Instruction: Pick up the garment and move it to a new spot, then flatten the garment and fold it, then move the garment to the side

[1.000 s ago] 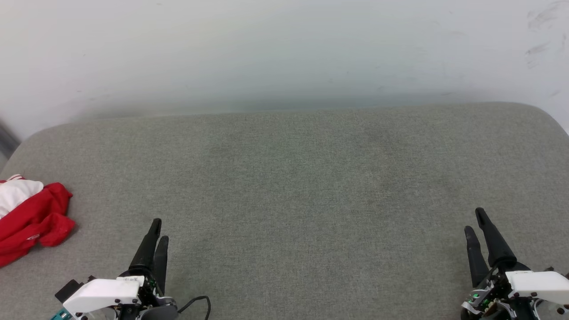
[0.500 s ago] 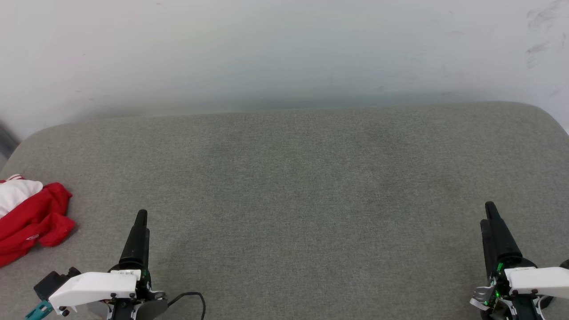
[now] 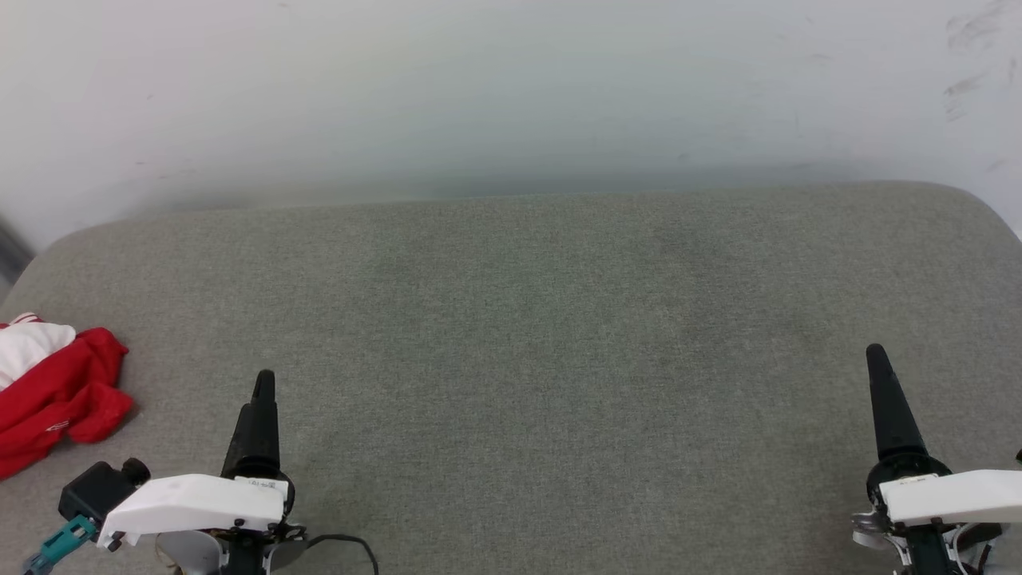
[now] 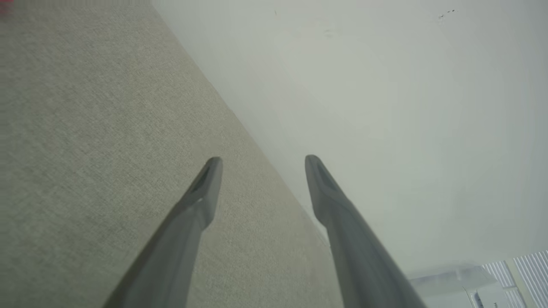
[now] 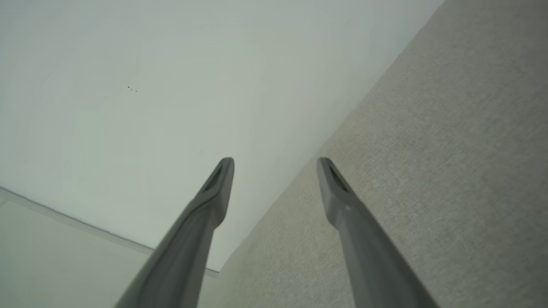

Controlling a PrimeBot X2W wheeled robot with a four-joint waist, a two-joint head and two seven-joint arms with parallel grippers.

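Figure: head view with both wrist views, judged to be the start of the pick-up step. The garment (image 3: 60, 391) lies crumpled in a heap at the left end of the grey upholstered bench (image 3: 527, 319). Red cloth makes up the near part of the heap and a white portion its far side. The view's left edge cuts the heap off, so its full extent is hidden. The left claw (image 3: 263, 382) stands over the near edge of the bench, fingers pointing away toward the white wall (image 3: 511, 96). The garment lies to that claw's left, roughly level with its fingers and apart from them, with bare upholstery between. The visible part of the heap runs obliquely, from far to near-left, but no true long axis can be given for cloth so bunched and cropped. The right claw (image 3: 877, 355) stands at the opposite end of the bench, well apart from the garment. The left arm is plainly the nearer and, in judgement, the one to reach sideways. In the head view each claw is seen edge-on. The wrist views show the left fingers (image 4: 201, 196) and the right fingers (image 5: 209, 201) parted with nothing between, so both claws are spread and empty. Writing: a small white mark (image 3: 56, 427) on the red cloth and a sticker (image 3: 262, 483) on the left wrist housing are too small to read.
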